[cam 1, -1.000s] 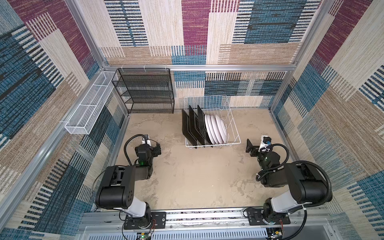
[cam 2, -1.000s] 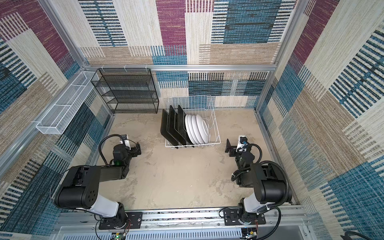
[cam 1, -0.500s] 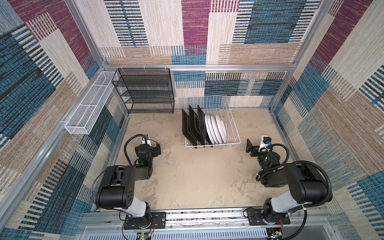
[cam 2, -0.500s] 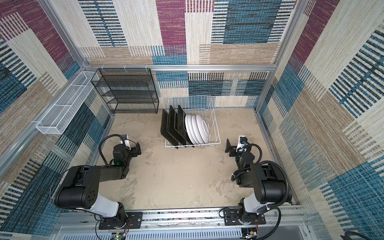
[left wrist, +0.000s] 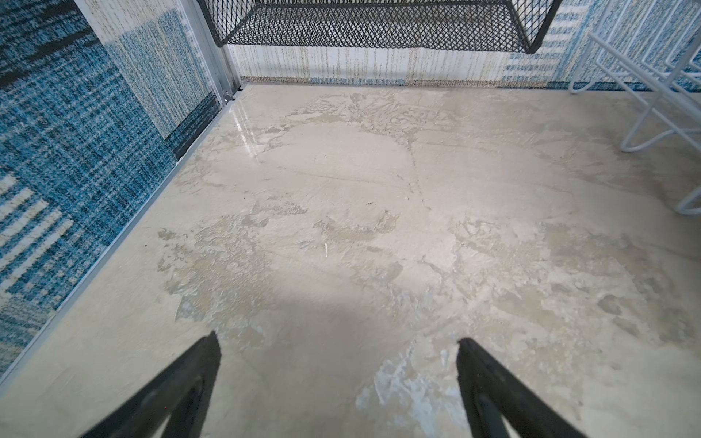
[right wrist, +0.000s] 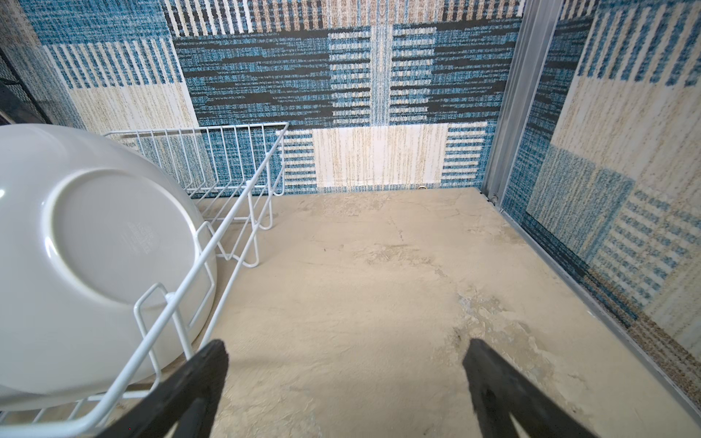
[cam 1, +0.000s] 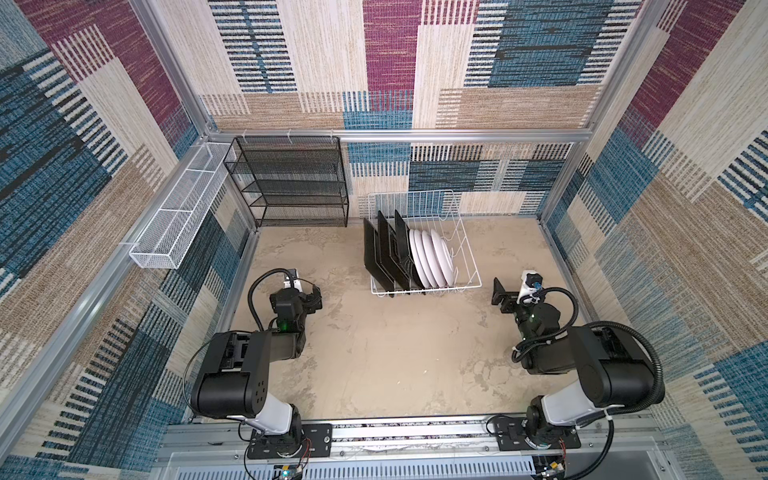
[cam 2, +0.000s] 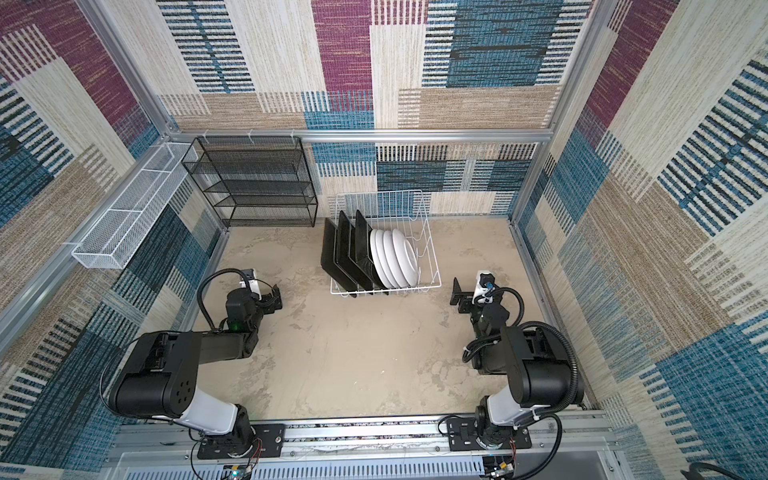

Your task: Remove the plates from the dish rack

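In both top views the white wire dish rack (cam 1: pixel 468 254) (cam 2: pixel 429 253) stands at the back of the floor, right of centre. It holds three black-backed square plates (cam 1: pixel 379 253) (cam 2: pixel 344 254) on edge at its left and several round white plates (cam 1: pixel 432 259) (cam 2: pixel 395 257) beside them. My left gripper (cam 1: pixel 311 297) (cam 2: pixel 275 301) (left wrist: pixel 337 339) is open, low over bare floor, well left of the rack. My right gripper (cam 1: pixel 508 296) (cam 2: pixel 466 297) (right wrist: pixel 346 343) is open just right of the rack's front corner. The nearest white plate's back (right wrist: pixel 95 235) shows behind the rack wires (right wrist: pixel 242 197).
A black mesh shelf unit (cam 1: pixel 291 183) (left wrist: pixel 379 22) stands against the back wall at the left. A long white mesh basket (cam 1: pixel 174 216) hangs on the left wall. Patterned walls and metal frame posts close in the floor on three sides. The rack's feet (left wrist: pixel 652 94) show in the left wrist view.
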### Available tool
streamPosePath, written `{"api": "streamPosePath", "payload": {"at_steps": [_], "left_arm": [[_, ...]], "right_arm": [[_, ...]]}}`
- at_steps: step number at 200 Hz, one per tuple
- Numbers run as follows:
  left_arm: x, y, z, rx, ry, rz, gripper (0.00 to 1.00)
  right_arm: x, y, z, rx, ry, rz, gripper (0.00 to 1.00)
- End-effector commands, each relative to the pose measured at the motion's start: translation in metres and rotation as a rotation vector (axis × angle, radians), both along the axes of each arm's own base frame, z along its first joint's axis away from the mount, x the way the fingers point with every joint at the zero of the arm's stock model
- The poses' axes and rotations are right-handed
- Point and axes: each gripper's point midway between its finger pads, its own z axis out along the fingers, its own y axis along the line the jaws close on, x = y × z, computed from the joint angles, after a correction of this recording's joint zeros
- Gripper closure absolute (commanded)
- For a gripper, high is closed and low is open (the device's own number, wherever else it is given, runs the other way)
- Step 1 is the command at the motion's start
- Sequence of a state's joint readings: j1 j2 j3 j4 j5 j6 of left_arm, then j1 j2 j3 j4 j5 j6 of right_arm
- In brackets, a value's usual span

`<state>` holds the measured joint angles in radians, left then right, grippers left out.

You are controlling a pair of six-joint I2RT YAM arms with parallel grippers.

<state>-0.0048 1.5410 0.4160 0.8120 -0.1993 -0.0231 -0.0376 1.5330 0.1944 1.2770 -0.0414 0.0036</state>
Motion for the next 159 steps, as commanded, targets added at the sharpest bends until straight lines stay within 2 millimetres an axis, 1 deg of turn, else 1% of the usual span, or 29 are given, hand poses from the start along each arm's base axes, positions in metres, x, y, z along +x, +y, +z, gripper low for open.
{"api": "streamPosePath", "payload": {"at_steps": [1, 21, 37, 56, 69, 89, 94, 96, 100, 122, 137, 151, 159], "left_arm": [[0.003, -0.002, 0.006, -0.003, -0.023, -0.011, 0.01], [0.002, -0.002, 0.007, -0.002, -0.027, -0.01, 0.01], [0.002, -0.003, 0.007, 0.0, -0.03, -0.017, 0.01], [0.001, -0.007, 0.015, 0.004, -0.037, -0.044, 0.01], [0.0, -0.009, 0.022, 0.005, -0.031, -0.054, 0.01], [-0.002, -0.014, 0.04, 0.009, -0.029, -0.084, 0.01], [-0.002, -0.016, 0.048, 0.01, -0.045, -0.094, 0.01], [-0.004, -0.016, 0.046, 0.01, -0.029, -0.097, 0.01], [-0.005, -0.017, 0.049, 0.011, -0.031, -0.1, 0.01], [-0.008, -0.02, 0.085, -0.024, -0.118, -0.105, 0.02], [-0.006, -0.018, 0.107, -0.076, -0.126, -0.071, 0.03], [-0.005, -0.013, 0.119, -0.166, -0.108, -0.005, 0.05], [-0.003, -0.016, 0.126, -0.205, -0.092, -0.008, 0.06]], "right_arm": [[0.001, -0.002, 0.008, 0.003, -0.028, -0.01, 0.01], [0.0, -0.001, 0.009, 0.003, -0.033, -0.006, 0.01], [0.004, -0.002, 0.01, 0.005, -0.019, -0.012, 0.01], [0.009, -0.004, 0.015, 0.005, -0.004, -0.023, 0.01], [0.007, -0.007, 0.021, 0.008, -0.01, -0.039, 0.01], [0.006, -0.013, 0.031, 0.019, -0.017, -0.075, 0.01], [0.007, -0.014, 0.034, 0.02, -0.016, -0.081, 0.01], [0.007, -0.014, 0.035, 0.021, -0.016, -0.084, 0.01], [0.007, -0.015, 0.039, 0.022, -0.019, -0.088, 0.01], [0.008, -0.017, 0.061, 0.034, -0.056, -0.098, 0.01], [0.011, -0.016, 0.076, 0.045, -0.065, -0.093, 0.01], [0.013, -0.012, 0.088, 0.06, -0.058, -0.072, 0.01], [0.015, -0.008, 0.095, 0.07, -0.051, -0.049, 0.01]]}}
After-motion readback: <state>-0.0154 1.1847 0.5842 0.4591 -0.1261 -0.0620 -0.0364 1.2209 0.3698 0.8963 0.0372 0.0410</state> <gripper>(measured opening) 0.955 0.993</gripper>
